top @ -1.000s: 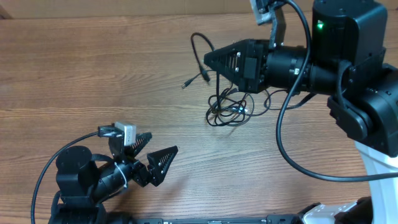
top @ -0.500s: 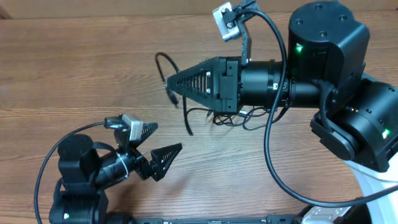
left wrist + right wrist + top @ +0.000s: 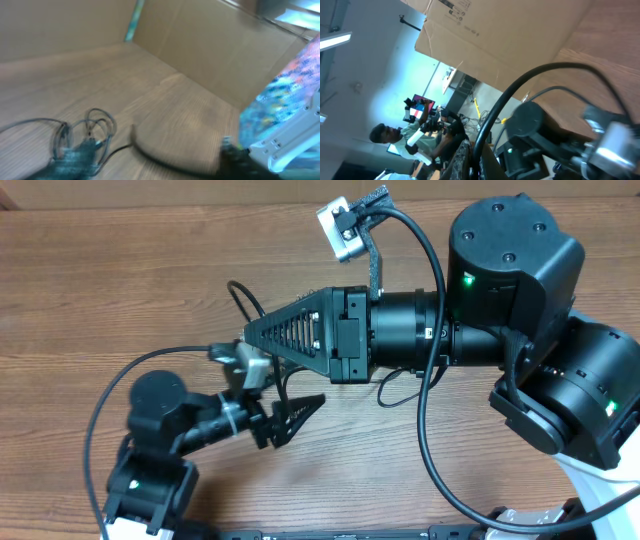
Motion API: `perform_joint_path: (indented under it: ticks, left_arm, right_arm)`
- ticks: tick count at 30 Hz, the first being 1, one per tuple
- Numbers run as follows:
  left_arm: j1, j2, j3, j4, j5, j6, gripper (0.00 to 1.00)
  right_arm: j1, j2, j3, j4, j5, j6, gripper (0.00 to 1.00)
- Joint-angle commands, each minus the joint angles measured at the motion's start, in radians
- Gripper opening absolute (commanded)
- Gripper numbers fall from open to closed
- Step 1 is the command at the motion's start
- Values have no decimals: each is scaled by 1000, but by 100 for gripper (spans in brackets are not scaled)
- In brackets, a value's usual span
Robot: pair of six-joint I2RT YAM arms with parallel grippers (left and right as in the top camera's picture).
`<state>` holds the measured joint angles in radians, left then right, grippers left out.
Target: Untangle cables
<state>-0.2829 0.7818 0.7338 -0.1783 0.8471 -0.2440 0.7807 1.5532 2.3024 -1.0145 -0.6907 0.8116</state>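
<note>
The cables are thin black cords. One loop rises at the tip of my right gripper, which points left over the table's middle, shut on that cable. More loops peek out under the right arm. In the right wrist view the right gripper shows two dark fingers pressed together. My left gripper sits just below the right gripper's tip. One finger shows; the other is hidden under the right gripper. The left wrist view is blurred, with a small tangle of cables at lower left.
The wooden table fills the overhead view. The right arm's bulky body covers the right half. A thick black wire arcs from the left arm's base. Cardboard walls stand behind the table.
My right gripper has swept left across the table, dragging the cable with it. The left arm has moved right and up, under the right gripper's tip.
</note>
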Motion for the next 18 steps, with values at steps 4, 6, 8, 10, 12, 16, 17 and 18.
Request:
perform_joint_path:
  ticks: [4, 6, 8, 10, 12, 16, 17, 18]
  left_arm:
    - [-121, 89, 0, 19, -239, -112, 4]
    - [-124, 103, 0, 19, -235, -114, 4]
    - [-123, 105, 0, 18, -213, -116, 4]
    - [-123, 99, 0, 19, -191, -116, 4]
    - [-123, 85, 0, 18, -189, -115, 4]
    - [-123, 58, 0, 29, -192, -99, 29]
    - [-123, 53, 0, 36, -192, -100, 53]
    - [-123, 53, 0, 43, -192, -100, 65]
  right_arm:
    - [1, -16, 23, -29, -63, 7, 4]
    - [-18, -16, 23, -63, -63, -37, 4]
    - [-59, -16, 23, -122, -62, -79, 4]
    - [-103, -16, 23, -173, -61, -110, 4]
    - [-152, -16, 23, -223, -60, -118, 4]
    - [-202, -16, 23, -255, -79, -118, 4]
    - [-203, -18, 23, -256, -79, -119, 4]
    - [-203, -18, 23, -255, -79, -130, 4]
